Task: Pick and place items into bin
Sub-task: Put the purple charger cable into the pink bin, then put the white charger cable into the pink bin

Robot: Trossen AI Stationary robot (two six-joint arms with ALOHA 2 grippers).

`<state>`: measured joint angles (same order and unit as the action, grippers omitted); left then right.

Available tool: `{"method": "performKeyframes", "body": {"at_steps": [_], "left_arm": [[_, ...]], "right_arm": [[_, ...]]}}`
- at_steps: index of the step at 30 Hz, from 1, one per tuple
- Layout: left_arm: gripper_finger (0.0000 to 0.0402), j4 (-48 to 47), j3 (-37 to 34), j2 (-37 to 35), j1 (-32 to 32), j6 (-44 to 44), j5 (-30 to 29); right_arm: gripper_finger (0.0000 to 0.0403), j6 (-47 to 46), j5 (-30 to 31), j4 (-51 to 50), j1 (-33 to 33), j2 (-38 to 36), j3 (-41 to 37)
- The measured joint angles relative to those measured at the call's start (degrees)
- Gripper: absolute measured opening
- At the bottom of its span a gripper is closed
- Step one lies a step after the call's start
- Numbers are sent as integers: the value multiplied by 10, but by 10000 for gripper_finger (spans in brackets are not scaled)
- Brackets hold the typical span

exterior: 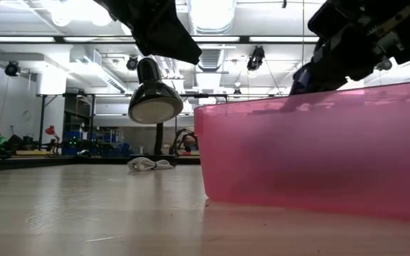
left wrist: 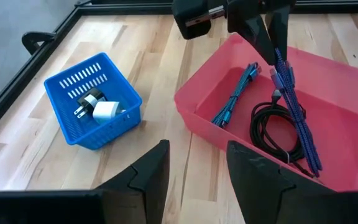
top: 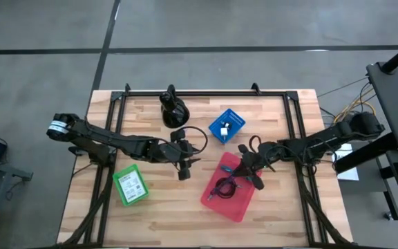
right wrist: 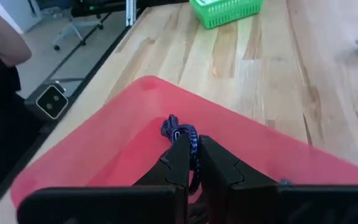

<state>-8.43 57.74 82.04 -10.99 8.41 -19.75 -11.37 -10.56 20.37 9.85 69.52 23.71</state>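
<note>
The red bin (top: 235, 202) stands on the table's middle right. On its floor lie a blue cable (left wrist: 235, 99) and a black coiled cable (left wrist: 272, 127). My right gripper (right wrist: 191, 146) hovers over the bin's far part, shut on a purple cable (left wrist: 294, 106). This cable runs down into the bin. Left of the bin, my left gripper (left wrist: 197, 168) stands open above the bare wood with nothing between its fingers. My right gripper pinches the purple cable between its two fingers, at a bunched stretch (right wrist: 179, 132) near the cable's upper end. The fingers slant down over the bin. Below them the cable hangs slack, and its lower length (left wrist: 309, 155) lies on the bin's floor beside the black coil.
A blue basket (top: 226, 126) with a white plug and a dark one stands behind the bin. A green basket (top: 130, 185) sits at the near left. The black lamp-like stand (top: 173, 111) is at the far middle. A small white bundle (exterior: 148, 164) lies on the wood.
</note>
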Motion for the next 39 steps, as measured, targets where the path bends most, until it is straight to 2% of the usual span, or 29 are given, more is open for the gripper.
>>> {"method": "performKeyframes", "body": {"at_steps": [5,10,19,22,31,35,39], "left_arm": [[144,-2,0,0,0,1,0],[144,-4,0,0,0,1,0],[144,-17,0,0,0,2,0],[144,-16,0,0,0,2,0],[144,-17,-1,20,0,3,-19],[144,-15,-1,36,0,4,-48],[144,-22,-1,50,1,57,-137]], "right_arm": [[16,24,0,-12,0,8,13],[45,33,0,-70,0,6,29],[84,85,7,-106,0,3,49],[85,88,53,-135,0,-4,66],[70,133,271,-160,0,-8,76],[68,148,302,-160,0,-8,75],[74,204,302,-161,0,-8,74]]}}
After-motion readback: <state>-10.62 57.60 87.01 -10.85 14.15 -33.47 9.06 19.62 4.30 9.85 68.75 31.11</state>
